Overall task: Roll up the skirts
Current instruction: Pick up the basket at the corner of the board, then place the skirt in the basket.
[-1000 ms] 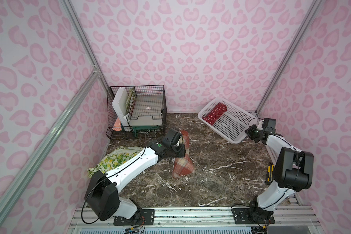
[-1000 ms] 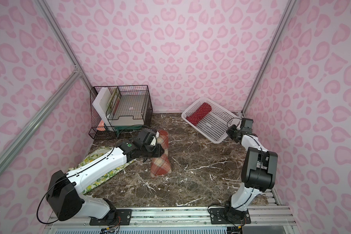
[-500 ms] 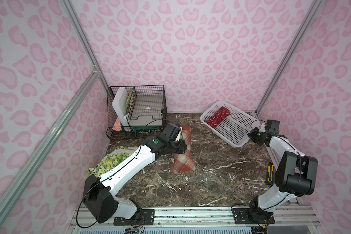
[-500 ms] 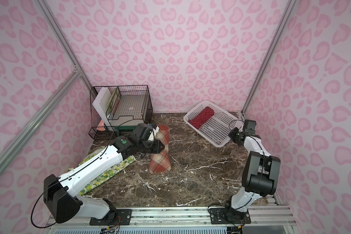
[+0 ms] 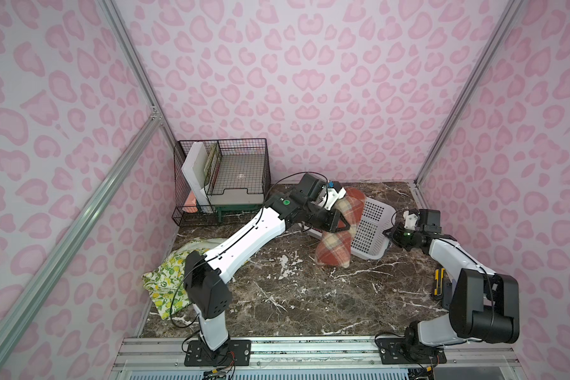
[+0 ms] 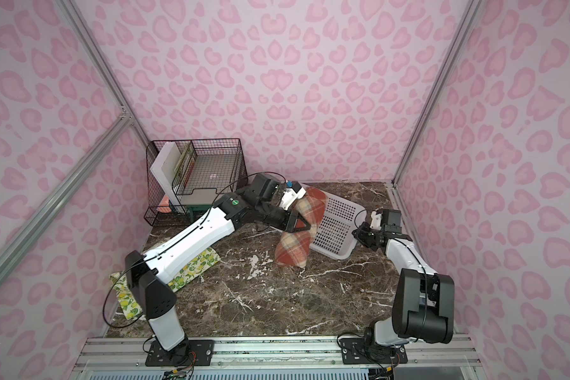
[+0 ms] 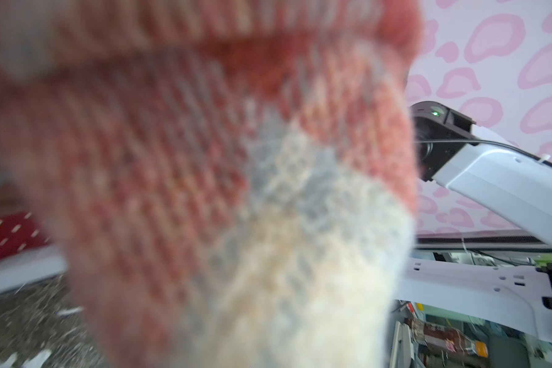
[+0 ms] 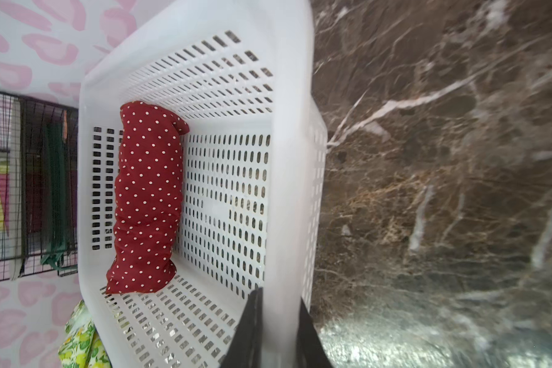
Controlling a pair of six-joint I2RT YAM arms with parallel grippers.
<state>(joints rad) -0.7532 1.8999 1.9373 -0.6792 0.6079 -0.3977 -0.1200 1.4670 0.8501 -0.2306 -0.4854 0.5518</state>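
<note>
A rolled rust-red and beige plaid skirt [image 5: 334, 245] [image 6: 293, 246] hangs slanted, its upper end over the white perforated basket [image 5: 372, 227] [image 6: 334, 227] and its lower end close to the marble top. My left gripper [image 5: 341, 224] [image 6: 301, 227] is shut on its middle, and the cloth [image 7: 236, 191] fills the left wrist view. The rim [image 8: 294, 159] of the basket sits between the shut fingers of my right gripper [image 5: 390, 233] [image 8: 279, 331]. A rolled red polka-dot skirt [image 8: 147, 197] lies inside the basket. The lemon-print skirt [image 5: 168, 279] [image 6: 191, 269] lies flat at the left, partly under my left arm.
A black wire rack [image 5: 224, 177] holding a white board and trays stands at the back left corner. A yellow and black tool [image 5: 438, 283] lies by the right edge. Pink patterned walls close in three sides.
My left arm has carried the plaid roll to the right and up, over the basket's near side. My right gripper has drawn the basket toward the front.
</note>
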